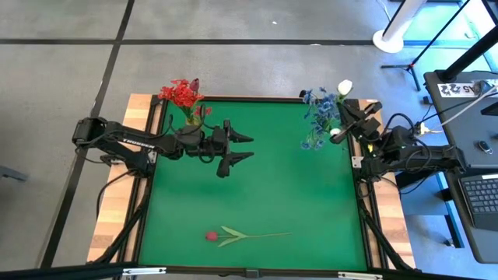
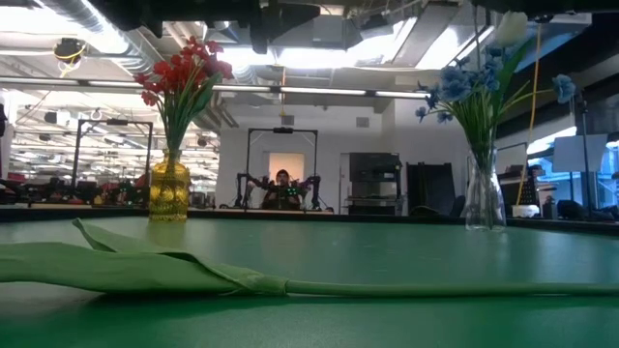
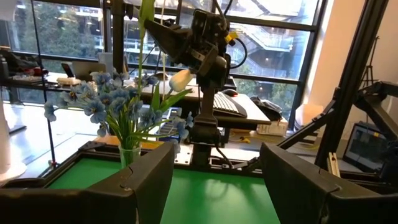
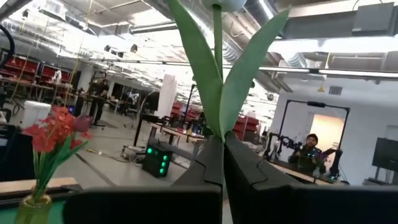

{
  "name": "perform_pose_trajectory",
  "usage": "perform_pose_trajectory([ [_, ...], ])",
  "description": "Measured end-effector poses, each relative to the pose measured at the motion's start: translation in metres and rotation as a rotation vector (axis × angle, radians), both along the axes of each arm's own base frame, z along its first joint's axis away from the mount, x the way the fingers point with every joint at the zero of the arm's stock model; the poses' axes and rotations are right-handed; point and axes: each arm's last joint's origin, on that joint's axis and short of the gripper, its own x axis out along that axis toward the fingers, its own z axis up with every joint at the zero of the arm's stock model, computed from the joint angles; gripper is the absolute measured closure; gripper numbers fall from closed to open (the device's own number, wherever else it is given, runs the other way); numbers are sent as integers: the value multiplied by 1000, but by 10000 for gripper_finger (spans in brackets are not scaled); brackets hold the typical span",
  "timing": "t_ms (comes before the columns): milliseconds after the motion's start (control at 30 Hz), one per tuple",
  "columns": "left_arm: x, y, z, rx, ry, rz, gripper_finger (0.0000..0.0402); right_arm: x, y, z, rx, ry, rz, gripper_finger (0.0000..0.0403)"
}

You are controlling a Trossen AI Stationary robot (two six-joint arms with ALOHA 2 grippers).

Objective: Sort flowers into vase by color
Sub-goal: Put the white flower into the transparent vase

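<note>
red flowers (image 1: 180,93): sitting in the yellow vase (image 2: 169,191) at the far left of the green mat (image 1: 257,179); this colour is looking mostly sorted.
blue flowers (image 1: 319,117): standing in the clear vase (image 2: 483,198) at the far right of the mat.
white tulip (image 1: 345,87): being carried by the right gripper (image 1: 350,117), clenched on its stem, bud up, just beside the blue bunch. Judging it is heading for the clear vase, not in yet.
red tulip (image 1: 245,234): lying flat on the mat near the front edge, bud pointing left, well apart from both vases. Still waiting to be picked up.
left gripper (image 1: 243,149): hovering released and empty over the mat just right of the yellow vase, fingers pointing right.
progress: two bunches in vases, one tulip in hand, one on the mat; roughly two placements left, as far as I can judge.
background: a person (image 4: 309,152) is sitting behind the far table, not involved.
</note>
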Motion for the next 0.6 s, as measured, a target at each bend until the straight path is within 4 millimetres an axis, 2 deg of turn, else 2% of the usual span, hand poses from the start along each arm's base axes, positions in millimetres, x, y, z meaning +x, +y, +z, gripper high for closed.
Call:
perform_pose_trajectory([
  [267,0,0,0,1,0,4,168,9,0,-10,0,100,-11,402],
  [600,0,0,-2,0,19,4,168,16,-1,-40,67,138,-11,402],
])
